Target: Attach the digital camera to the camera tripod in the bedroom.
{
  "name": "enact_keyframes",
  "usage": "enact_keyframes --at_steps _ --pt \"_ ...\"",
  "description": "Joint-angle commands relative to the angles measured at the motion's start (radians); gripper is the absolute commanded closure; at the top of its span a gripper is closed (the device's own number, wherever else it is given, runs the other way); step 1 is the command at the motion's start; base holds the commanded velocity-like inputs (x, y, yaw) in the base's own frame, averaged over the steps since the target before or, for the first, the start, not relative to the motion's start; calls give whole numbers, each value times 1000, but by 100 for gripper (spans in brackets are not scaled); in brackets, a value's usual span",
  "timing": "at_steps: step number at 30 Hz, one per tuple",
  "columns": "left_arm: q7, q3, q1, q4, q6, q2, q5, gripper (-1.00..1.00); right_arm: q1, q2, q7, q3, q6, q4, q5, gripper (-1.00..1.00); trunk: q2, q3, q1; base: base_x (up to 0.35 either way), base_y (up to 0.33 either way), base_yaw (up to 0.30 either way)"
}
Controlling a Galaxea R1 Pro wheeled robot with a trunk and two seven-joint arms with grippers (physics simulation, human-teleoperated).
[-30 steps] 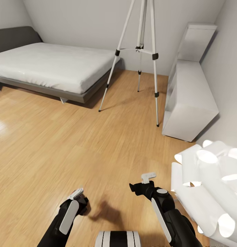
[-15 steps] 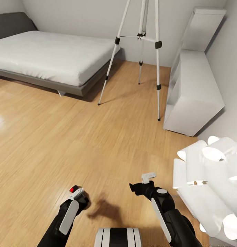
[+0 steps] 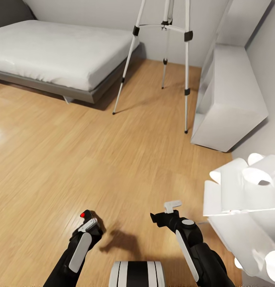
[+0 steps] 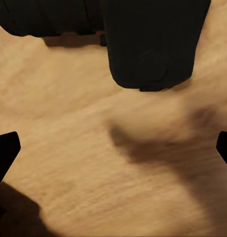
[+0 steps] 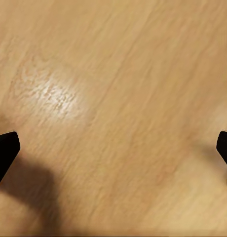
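Picking up the digital camera is the job right now, and the camera tripod stands across the wood floor [image 3: 73, 151] between the bed [image 3: 61, 52] and a white cabinet [image 3: 229, 99]. The digital camera [image 3: 86, 216], red dot up, sits at the left gripper [image 3: 89, 223], though it isn't clamped yet; the right gripper [image 3: 169, 211] looks spread wide with nothing in it. I'd stay put, move that open left gripper over the camera and close on it.

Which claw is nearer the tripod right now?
Right. The right claw sits below the tripod, closer to its near leg; the left claw is farther off to the side.
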Motion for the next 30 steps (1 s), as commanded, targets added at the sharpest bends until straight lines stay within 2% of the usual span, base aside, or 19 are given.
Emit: enact_keyframes --at_steps 1,7,19,30 --pt "6 2 0 -2 2 -1 8 -100 0 0 3 -1 5 -1 0 -100 -1 -5 0 0 0 0" --pt "6 -16 0 -5 1 -1 8 -100 0 0 2 -1 5 -1 0 -100 -1 -5 0 0 0 0" --pt "6 -109 0 -7 -11 -2 7 -100 0 1 1 -1 4 -1 0 -100 -1 -5 0 0 0 0" --pt "9 -188 0 -3 -85 0 6 -100 0 0 2 -1 4 -1 1 -100 -1 -5 0 0 0 0"
